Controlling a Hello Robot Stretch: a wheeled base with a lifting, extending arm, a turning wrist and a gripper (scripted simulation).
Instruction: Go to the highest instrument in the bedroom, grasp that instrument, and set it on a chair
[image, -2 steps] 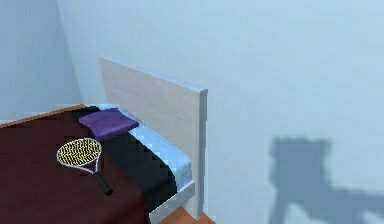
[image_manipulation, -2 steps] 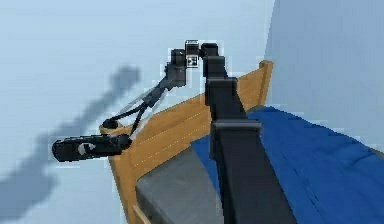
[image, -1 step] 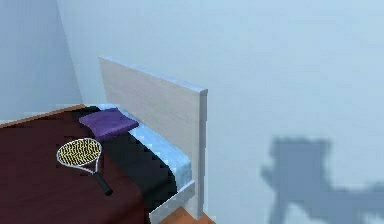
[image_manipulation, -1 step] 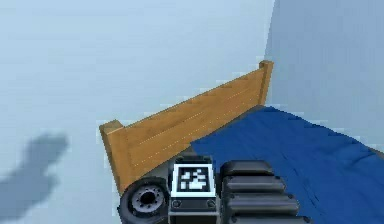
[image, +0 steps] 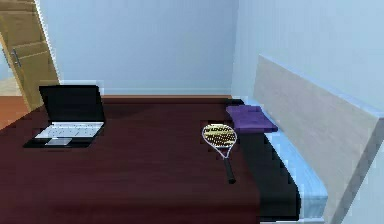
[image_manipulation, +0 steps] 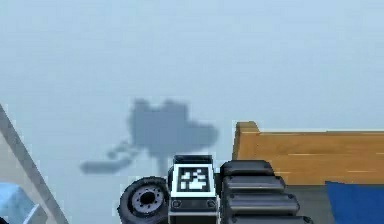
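Pincer (image_manipulation: 146, 200) shows as a dark round body at the arm side view's bottom edge, just left of a white square with black marks (image_manipulation: 195, 180). Its fingers cannot be made out, so whether they grip anything cannot be told. Right of the square runs the arm's ribbed dark bar (image_manipulation: 260, 190). Where the instrument is cannot be told from these views.

In the forward view a bed (image: 140, 170) with a dark maroon cover spreads across the lower part. On it, toward the right, lies a racket (image: 219, 136) with a pale strung head and a dark handle toward the camera. Just beyond it, by the headboard (image: 320, 115), lies a folded purple cloth (image: 252, 118). Well apart, at the bed's left, an open black laptop (image: 68, 115) stands with its screen upright. A wooden door (image: 28, 50) stands at the upper left.

In the arm side view a wooden board (image_manipulation: 310, 150) rises at the right, with a blue surface (image_manipulation: 355, 200) below it.
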